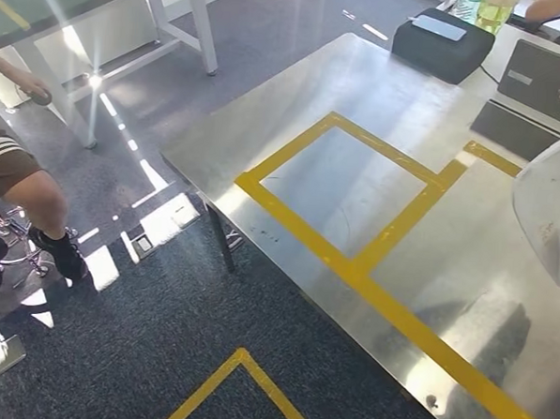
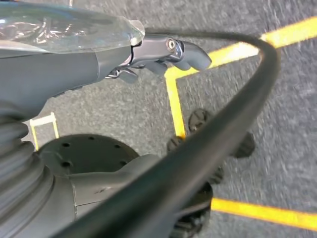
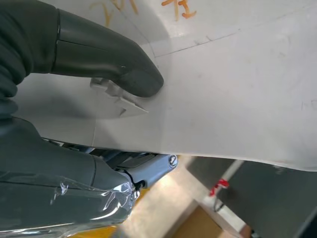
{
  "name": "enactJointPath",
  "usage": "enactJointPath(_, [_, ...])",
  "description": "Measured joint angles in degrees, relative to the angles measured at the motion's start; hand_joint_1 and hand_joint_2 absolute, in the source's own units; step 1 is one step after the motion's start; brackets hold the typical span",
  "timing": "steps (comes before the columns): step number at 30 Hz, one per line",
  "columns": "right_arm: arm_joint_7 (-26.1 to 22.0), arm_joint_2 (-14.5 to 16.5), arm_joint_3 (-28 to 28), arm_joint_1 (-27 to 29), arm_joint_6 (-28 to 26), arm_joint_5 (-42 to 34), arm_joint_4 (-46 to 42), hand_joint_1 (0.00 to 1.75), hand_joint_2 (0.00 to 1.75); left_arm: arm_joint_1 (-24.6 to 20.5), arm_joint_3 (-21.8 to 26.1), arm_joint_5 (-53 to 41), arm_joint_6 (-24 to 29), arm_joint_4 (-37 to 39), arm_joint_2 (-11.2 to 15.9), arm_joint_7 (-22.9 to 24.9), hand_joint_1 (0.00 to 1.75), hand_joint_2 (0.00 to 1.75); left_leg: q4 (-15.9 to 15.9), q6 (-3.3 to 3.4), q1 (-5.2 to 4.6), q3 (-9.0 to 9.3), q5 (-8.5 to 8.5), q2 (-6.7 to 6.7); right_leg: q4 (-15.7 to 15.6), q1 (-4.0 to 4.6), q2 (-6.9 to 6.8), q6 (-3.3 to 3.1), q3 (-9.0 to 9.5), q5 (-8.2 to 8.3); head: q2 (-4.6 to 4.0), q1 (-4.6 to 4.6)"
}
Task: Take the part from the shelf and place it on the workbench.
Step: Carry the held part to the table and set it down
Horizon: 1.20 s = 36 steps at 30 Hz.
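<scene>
Your right hand [image 3: 112,99] grips the part [image 3: 232,89], a pale curved panel, thumb on one face and fingers beneath its edge. From the head, the part [image 1: 550,205] hangs at the far right over the workbench [image 1: 383,83]. Your left hand [image 2: 164,54] hangs over carpet, fingers curled, holding nothing. Judgement: the carry is nearly done. Lower the part flat inside the yellow-taped square [image 1: 342,189], left of it, and let go only once it rests.
</scene>
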Motion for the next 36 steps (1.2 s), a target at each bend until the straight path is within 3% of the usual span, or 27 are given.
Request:
enactJointPath(2, [-0.13,0.01,-0.72,0.09,0.23,-0.22,0.19,1.75,1.75,-0.07,0.0,0.01,-0.03,0.0,-0.36,-0.07,0.0,1.75,0.13,-0.06,0.26,0.12,-0.13,-0.49,6.21,-0.09,0.25,0.6,-3.18,-2.05,0.0,0.17])
enactJointPath(3, [-0.13,0.01,-0.94,0.16,0.32,-0.24,0.28,1.75,1.75,-0.04,0.0,0.01,-0.05,0.0,-0.56,-0.09,0.0,1.75,0.33,-0.24,0.46,0.14,-0.28,-0.8,6.85,-0.26,0.25,0.99,-3.68,-1.59,0.0,0.22])
enactJointPath(5, [-0.14,0.01,-1.35,0.22,0.38,-0.23,0.36,1.75,1.75,0.02,0.0,0.01,-0.05,0.0,-0.87,-0.11,0.0,1.75,1.33,-0.97,1.06,0.09,-0.88,-1.47,1.89,-0.86,0.37,2.03,-1.51,2.13,0.0,0.27])
enactJointPath(6, [-0.15,0.12,-1.53,0.21,0.39,-0.24,0.4,1.75,1.75,0.05,0.0,0.01,-0.05,0.01,-0.84,-0.11,0.0,1.75,2.16,-1.49,1.23,-0.15,-1.36,-1.84,-1.6,-1.17,0.94,2.77,0.21,3.63,0.0,0.37])
enactJointPath(7, [-0.2,0.22,-1.7,0.17,0.39,-0.27,0.41,1.75,1.75,0.01,0.0,0.01,-0.05,0.03,-0.7,-0.13,0.0,1.75,3.4,-1.95,1.43,-0.62,-1.89,-2.23,-4.53,-1.4,1.6,3.02,1.54,4.53,0.0,0.51])
enactJointPath(9, [-0.28,0.63,-1.89,0.15,0.51,-0.55,0.55,1.75,1.75,-0.1,0.0,0.02,-0.04,0.06,-0.37,-0.2,0.0,1.75,5.24,-2.62,1.42,-1.79,-2.38,-3.03,-6.36,-1.46,2.45,2.53,2.48,4.36,0.0,0.69])
enactJointPath(11, [-0.44,0.97,-2.0,0.1,0.74,-1.02,0.73,1.75,1.75,-0.04,0.01,0.05,0.06,0.07,-0.25,-0.23,0.0,1.75,5.88,-2.98,1.42,-2.61,-2.4,-3.54,-6.01,-1.46,1.91,1.42,2.22,4.43,0.0,0.6])
enactJointPath(13, [-0.7,1.03,-2.1,-0.08,0.89,-1.49,0.83,1.75,1.75,0.11,0.01,0.13,0.2,0.07,-0.24,-0.21,0.0,1.75,8.25,-3.54,1.55,-3.95,-3.9,-2.6,-5.9,-1.47,1.41,0.89,1.96,4.56,0.0,0.26])
enactJointPath(16, [-1.23,0.88,-2.24,-0.26,0.96,-2.38,0.85,1.75,1.75,0.03,0.02,0.24,0.29,0.07,-0.52,-0.2,0.0,1.75,19.19,-3.97,2.04,-9.47,-8.9,-0.74,-6.09,-0.91,0.46,0.45,1.98,4.64,0.0,-0.17])
enactJointPath(18, [-1.49,0.86,-2.17,-0.3,0.94,-3.0,0.98,1.75,1.75,0.01,0.02,0.31,0.3,0.07,-0.72,-0.2,0.0,1.75,23.44,-3.39,1.99,-11.93,-9.67,-0.54,-6.13,-0.5,-0.36,0.3,2.07,4.54,0.0,-0.18])
enactJointPath(19, [-1.58,0.86,-2.1,-0.31,0.92,-3.2,1.06,1.75,1.75,0.02,0.02,0.33,0.3,0.07,-0.78,-0.2,0.0,1.75,22.31,-2.93,1.72,-11.53,-8.5,-0.52,-6.15,-0.37,-0.77,0.18,2.16,4.46,0.0,-0.17])
enactJointPath(20, [-1.67,0.86,-1.99,-0.31,0.9,-3.38,1.12,1.75,1.75,0.02,0.02,0.35,0.31,0.07,-0.77,-0.2,0.0,1.75,18.96,-2.36,1.26,-9.91,-6.55,-0.35,-6.24,-0.3,-1.17,0.07,2.32,4.39,0.0,-0.17])
enactJointPath(22, [-1.82,0.93,-1.73,-0.28,0.86,-3.65,1.2,1.75,1.75,-0.05,0.02,0.36,0.32,0.07,-0.42,-0.2,0.0,1.75,10.05,-0.96,-0.16,-5.32,-3.0,1.28,-6.6,-0.22,-1.91,-0.05,2.76,4.29,0.0,-0.18])
enactJointPath(24, [-1.94,1.13,-1.42,-0.21,0.78,-3.95,1.39,1.75,1.75,-0.24,0.02,0.36,0.33,0.07,0.03,-0.2,0.0,1.75,4.99,-0.06,-1.27,-2.79,-1.87,2.83,-7.11,-0.25,-2.73,-0.02,3.09,4.28,0.0,-0.17])
enactJointPath(26, [-2.03,1.28,-1.11,-0.18,0.69,-4.24,1.61,1.75,1.75,-0.32,0.03,0.36,0.35,0.07,0.3,-0.2,0.0,1.75,3.5,0.27,-1.42,-2.19,-1.52,2.37,-7.65,-0.35,-3.62,0.11,3.42,4.23,0.0,-0.16])
enactJointPath(28, [-2.2,1.3,-0.88,-0.18,0.71,-4.61,1.73,1.75,1.75,-0.21,0.04,0.36,0.38,0.07,0.23,-0.19,0.0,1.75,1.58,0.44,-1.06,-0.96,-0.77,1.59,-6.78,-0.35,-2.81,0.14,3.32,3.35,0.0,-0.17])
enactJointPath(30, [-2.62,1.26,-0.94,-0.2,0.93,-5.41,1.84,1.75,1.75,-0.18,0.04,0.33,0.38,0.05,-0.05,-0.13,0.0,1.75,0.42,0.51,-0.65,0.0,-0.39,1.01,-1.51,-0.21,-0.76,0.23,1.03,0.61,0.0,-0.04])
enactJointPath(32, [-3.11,1.22,-1.05,-0.18,1.53,-6.42,1.99,1.75,1.75,-0.21,0.04,0.32,0.35,0.04,-0.31,-0.04,0.0,1.75,0.49,0.57,-0.4,0.19,-0.55,0.28,5.66,-0.2,0.16,0.73,-2.66,-2.07,0.0,0.12])
enactJointPath(33, [-3.3,1.23,-1.07,-0.16,1.83,-6.8,2.08,1.75,1.75,-0.2,0.04,0.31,0.33,0.04,-0.48,0.03,0.0,1.75,0.69,0.45,-0.27,0.24,-0.72,-0.07,7.35,-0.32,0.24,1.08,-3.76,-2.11,0.0,0.14])
enactJointPath(34, [-3.4,1.23,-1.05,-0.14,2.04,-7.02,2.15,1.75,1.75,-0.17,0.04,0.31,0.32,0.04,-0.61,0.08,0.0,1.75,1.06,0.22,-0.08,0.27,-0.99,-0.36,6.88,-0.5,0.24,1.48,-3.83,-1.0,0.0,0.15])
enactJointPath(36, [-3.51,1.26,-1.07,-0.15,2.16,-7.22,2.22,1.75,1.75,-0.08,0.04,0.3,0.32,0.05,-0.77,0.17,0.0,1.75,2.52,-0.53,0.4,0.17,-1.99,-0.83,0.76,-1.02,0.33,2.54,-1.25,2.98,0.0,0.21])
